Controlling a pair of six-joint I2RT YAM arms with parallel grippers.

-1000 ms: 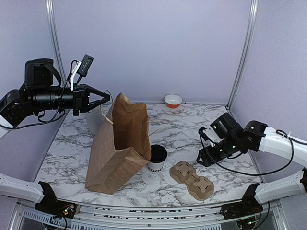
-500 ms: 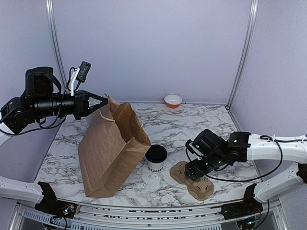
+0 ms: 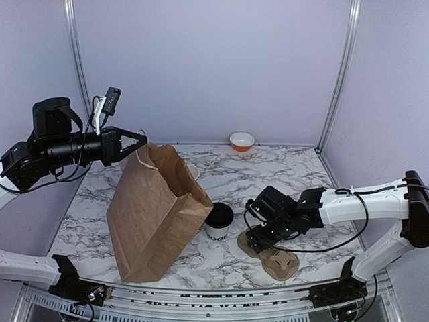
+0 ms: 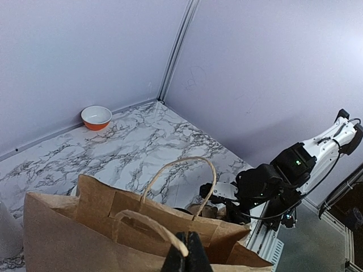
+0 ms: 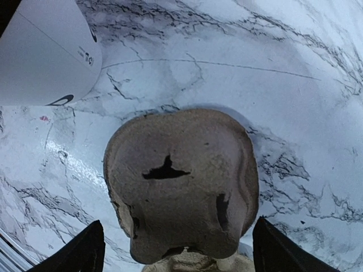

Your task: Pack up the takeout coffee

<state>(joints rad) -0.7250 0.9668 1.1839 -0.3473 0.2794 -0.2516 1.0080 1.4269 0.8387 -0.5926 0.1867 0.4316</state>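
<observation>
Top view: the cup [image 3: 218, 221] stands on the bench [image 3: 268, 168] between bag [image 3: 157, 215] and carrier [image 3: 278, 258]. Left wrist: the left hand [image 4: 185, 256], pressed together, pinches the bag's handle. Right wrist: the right hand [image 5: 178, 252] is spread either side of the carrier; the cup is at upper left.

Bag [image 3: 157, 215] left of cup [image 3: 218, 219]; carrier [image 3: 283, 263] right of cup; bowl [image 3: 242, 141] well behind all.
</observation>
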